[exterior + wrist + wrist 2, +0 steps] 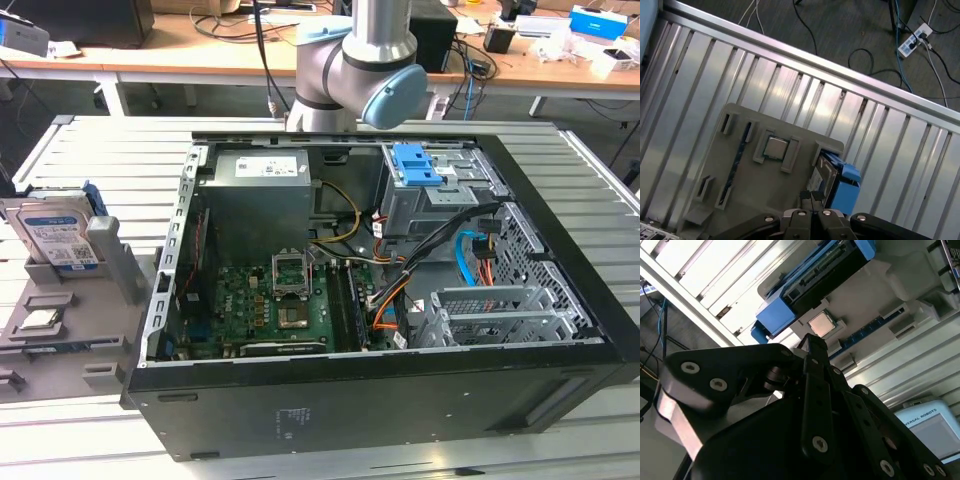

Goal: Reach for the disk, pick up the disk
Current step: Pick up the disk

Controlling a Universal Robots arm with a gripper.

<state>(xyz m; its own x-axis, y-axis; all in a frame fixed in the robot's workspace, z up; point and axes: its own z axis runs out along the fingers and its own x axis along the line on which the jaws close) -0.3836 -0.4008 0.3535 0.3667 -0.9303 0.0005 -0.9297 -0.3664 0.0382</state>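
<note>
The disk [55, 235] stands on edge in a grey holder [60, 330] at the exterior view's left, its white-and-blue label facing out and a blue rail around it. In both wrist views I look down on it from well above: its top edge and blue rail [827, 176] [810, 285] run along one end of the holder [740, 190]. My gripper [812, 196] [811, 340] hangs high over the holder with its black fingers pressed together, shut on nothing. The fingertips line up beside the disk's near end and stay apart from it.
A small square processor chip [775, 148] lies in a holder pocket beside the disk. An open computer case [380, 300] with a blue latch piece [415, 165] takes up the middle of the slatted metal table [110, 160]. Cables and a power strip [912, 42] lie on the floor.
</note>
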